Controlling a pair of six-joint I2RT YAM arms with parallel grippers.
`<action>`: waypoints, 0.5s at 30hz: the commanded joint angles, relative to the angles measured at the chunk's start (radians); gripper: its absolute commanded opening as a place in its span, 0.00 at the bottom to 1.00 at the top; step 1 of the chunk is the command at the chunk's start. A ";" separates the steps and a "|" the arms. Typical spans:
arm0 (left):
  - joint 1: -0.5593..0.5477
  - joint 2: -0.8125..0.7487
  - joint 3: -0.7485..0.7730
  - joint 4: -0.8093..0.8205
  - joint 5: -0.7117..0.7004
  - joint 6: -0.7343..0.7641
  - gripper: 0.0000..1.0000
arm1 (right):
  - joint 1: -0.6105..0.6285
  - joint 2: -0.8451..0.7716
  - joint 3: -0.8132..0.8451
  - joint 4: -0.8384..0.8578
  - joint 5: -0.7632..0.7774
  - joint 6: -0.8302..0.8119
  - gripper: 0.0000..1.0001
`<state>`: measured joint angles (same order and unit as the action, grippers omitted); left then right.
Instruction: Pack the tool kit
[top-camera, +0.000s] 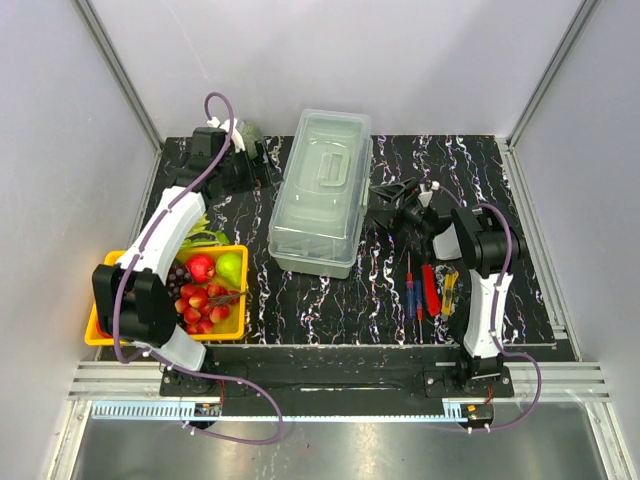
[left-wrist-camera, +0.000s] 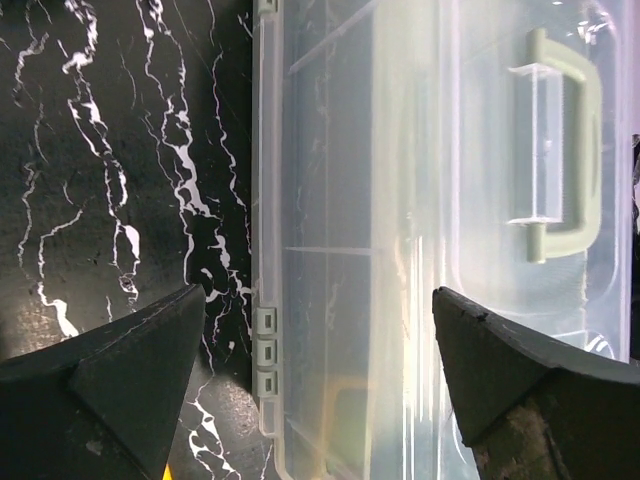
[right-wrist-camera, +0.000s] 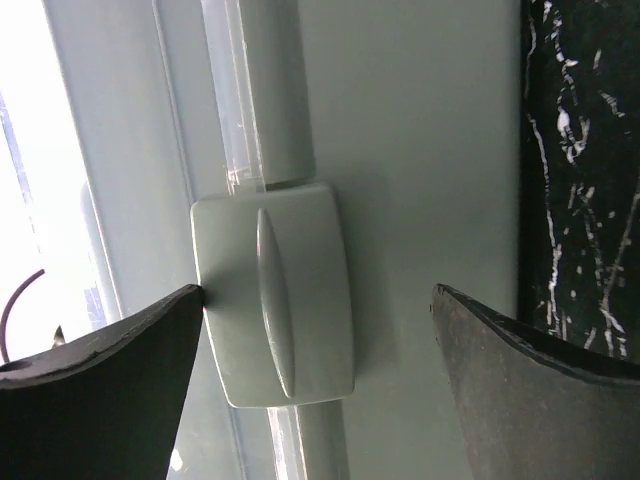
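Seen from above, a black marble-patterned table (top-camera: 300, 300) carries a large translucent pale grey-green toolbox (top-camera: 320, 195). It sits closed at the middle of the table, towards the far edge, with its long side running away from the arms.

To the right of the box, near the right arm's base, small hand tools lie side by side on the table: a thin red screwdriver (top-camera: 409, 285), a red-handled tool (top-camera: 430, 290) and a yellow-handled tool (top-camera: 450, 290).

The left gripper (top-camera: 248, 152) hangs at the far left, just beside the box, its jaws wide open and holding nothing. Its wrist camera looks down on the box's lid handle (left-wrist-camera: 560, 150) and its hinges (left-wrist-camera: 265, 350).

The right gripper (top-camera: 395, 195) is close against the box's right side, its jaws also wide open and empty. Its wrist camera shows the box's latch (right-wrist-camera: 275, 290) framed between the two fingers.

A yellow tray (top-camera: 100, 335) of fruit (top-camera: 205, 290) sits at the near left.
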<state>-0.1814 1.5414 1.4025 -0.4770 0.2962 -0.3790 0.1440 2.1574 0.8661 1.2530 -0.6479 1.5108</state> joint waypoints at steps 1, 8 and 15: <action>-0.001 0.042 0.049 0.038 0.047 -0.043 0.99 | 0.048 0.018 0.056 0.290 0.007 0.051 1.00; 0.000 0.094 0.029 0.090 0.141 -0.129 0.99 | 0.103 0.015 0.093 0.295 -0.001 0.045 0.99; -0.001 0.121 0.016 0.124 0.221 -0.138 0.99 | 0.131 0.047 0.094 0.313 -0.024 0.019 0.99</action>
<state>-0.1806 1.6516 1.4052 -0.4152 0.4343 -0.4976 0.2272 2.1826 0.9283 1.2915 -0.6228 1.5505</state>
